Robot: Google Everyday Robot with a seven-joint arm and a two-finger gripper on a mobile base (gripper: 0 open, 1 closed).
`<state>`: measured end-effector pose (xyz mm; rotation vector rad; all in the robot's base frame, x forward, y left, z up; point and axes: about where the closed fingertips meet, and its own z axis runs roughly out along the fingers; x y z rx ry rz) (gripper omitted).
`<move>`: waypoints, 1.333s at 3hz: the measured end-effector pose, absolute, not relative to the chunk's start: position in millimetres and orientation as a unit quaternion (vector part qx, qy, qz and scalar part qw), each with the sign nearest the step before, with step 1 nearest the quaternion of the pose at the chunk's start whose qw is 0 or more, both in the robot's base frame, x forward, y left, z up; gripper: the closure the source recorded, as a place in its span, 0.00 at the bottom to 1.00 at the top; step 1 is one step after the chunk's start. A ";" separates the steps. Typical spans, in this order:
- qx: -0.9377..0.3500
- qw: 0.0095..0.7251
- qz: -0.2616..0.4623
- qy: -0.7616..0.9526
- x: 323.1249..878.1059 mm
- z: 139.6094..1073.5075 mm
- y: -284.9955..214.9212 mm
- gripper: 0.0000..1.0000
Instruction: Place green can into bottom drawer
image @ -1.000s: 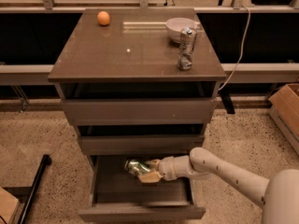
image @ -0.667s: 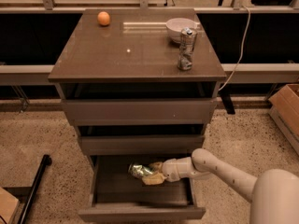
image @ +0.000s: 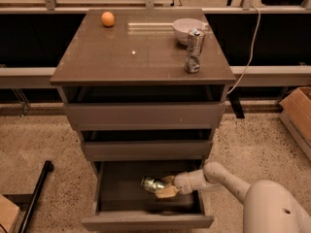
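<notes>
The bottom drawer (image: 146,222) of the grey-brown cabinet stands pulled open, its dark interior showing. My gripper (image: 164,187) reaches into it from the right on a white arm (image: 228,178). It is shut on the green can (image: 152,183), which lies tilted on its side, shiny end toward the left, low over the drawer floor. I cannot tell whether the can touches the floor.
On the cabinet top (image: 121,57) stand a taller silver dented can (image: 194,51), a white bowl (image: 188,29) and an orange (image: 108,19). The two upper drawers (image: 146,114) are slightly ajar. A cardboard box (image: 297,115) sits at right, a black bar (image: 36,193) at left.
The gripper with the can has sunk a little lower and shifted slightly to the right in the open bottom drawer. The arm has come down too.
</notes>
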<state>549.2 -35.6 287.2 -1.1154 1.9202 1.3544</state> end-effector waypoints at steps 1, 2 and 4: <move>-0.397 0.249 0.507 0.724 548.1 258.1 -43.1 1.00; -0.368 0.231 0.510 0.742 546.1 234.4 -44.0 0.81; -0.332 0.205 0.520 0.760 541.8 206.8 -32.3 0.34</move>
